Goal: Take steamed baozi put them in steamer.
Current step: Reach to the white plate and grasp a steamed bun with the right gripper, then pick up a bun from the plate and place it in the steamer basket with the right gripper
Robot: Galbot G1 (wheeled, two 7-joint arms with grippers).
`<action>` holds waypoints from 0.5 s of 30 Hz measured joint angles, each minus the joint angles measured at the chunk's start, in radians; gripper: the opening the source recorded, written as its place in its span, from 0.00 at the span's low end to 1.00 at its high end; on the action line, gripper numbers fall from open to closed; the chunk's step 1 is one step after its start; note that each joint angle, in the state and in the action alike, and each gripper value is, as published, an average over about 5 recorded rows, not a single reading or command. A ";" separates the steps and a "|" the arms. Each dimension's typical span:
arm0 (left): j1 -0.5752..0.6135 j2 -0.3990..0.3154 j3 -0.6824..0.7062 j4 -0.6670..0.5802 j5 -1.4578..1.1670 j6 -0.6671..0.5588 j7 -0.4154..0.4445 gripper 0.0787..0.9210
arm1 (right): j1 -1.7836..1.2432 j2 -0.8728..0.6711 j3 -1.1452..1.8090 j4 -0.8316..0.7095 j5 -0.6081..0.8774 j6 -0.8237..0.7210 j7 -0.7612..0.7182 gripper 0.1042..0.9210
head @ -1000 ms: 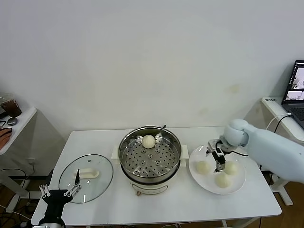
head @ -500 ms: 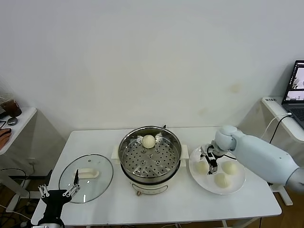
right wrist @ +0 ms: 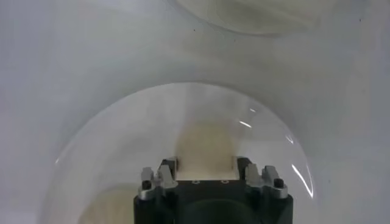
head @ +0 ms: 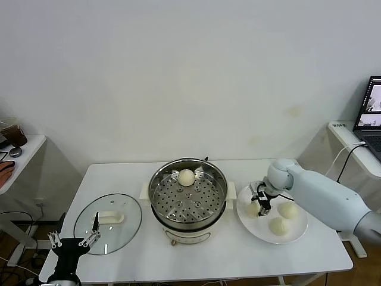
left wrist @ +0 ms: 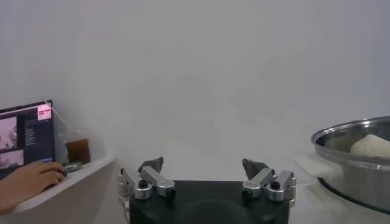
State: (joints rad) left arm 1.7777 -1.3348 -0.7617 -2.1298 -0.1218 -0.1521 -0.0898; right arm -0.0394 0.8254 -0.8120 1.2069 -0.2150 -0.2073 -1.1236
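Inside the steamer [head: 188, 196] we see one baozi [head: 186, 176]; three remain on the plate [head: 293, 233], right gripper [head: 261, 205] jaws straddling one [right wrist: 204, 146], grip unconfirmed; left gripper [left wrist: 206, 182] idle, jaws apart.

The right gripper [head: 261, 205] covered most of one baozi [head: 253, 208] on the plate [head: 297, 229]; contact between fingers and bun could not be confirmed. In the right wrist view that bun [right wrist: 206, 146] was partly hidden behind the gripper body. The left arm was cut off by the head view's bottom edge.
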 measured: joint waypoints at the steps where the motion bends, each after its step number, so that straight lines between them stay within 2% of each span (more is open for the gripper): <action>1: 0.001 0.000 0.000 -0.001 0.000 0.000 0.000 0.88 | 0.002 -0.003 0.000 0.002 0.002 -0.002 -0.001 0.52; 8: -0.001 0.003 0.004 -0.011 -0.001 0.000 0.000 0.88 | 0.021 -0.030 0.000 0.027 0.025 -0.009 -0.007 0.34; 15: -0.012 0.013 0.020 -0.015 0.000 0.004 0.001 0.88 | 0.099 -0.097 -0.025 0.091 0.084 -0.026 -0.017 0.34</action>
State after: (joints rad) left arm 1.7658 -1.3218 -0.7420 -2.1446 -0.1214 -0.1484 -0.0886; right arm 0.0592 0.7284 -0.8366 1.2978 -0.1310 -0.2337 -1.1401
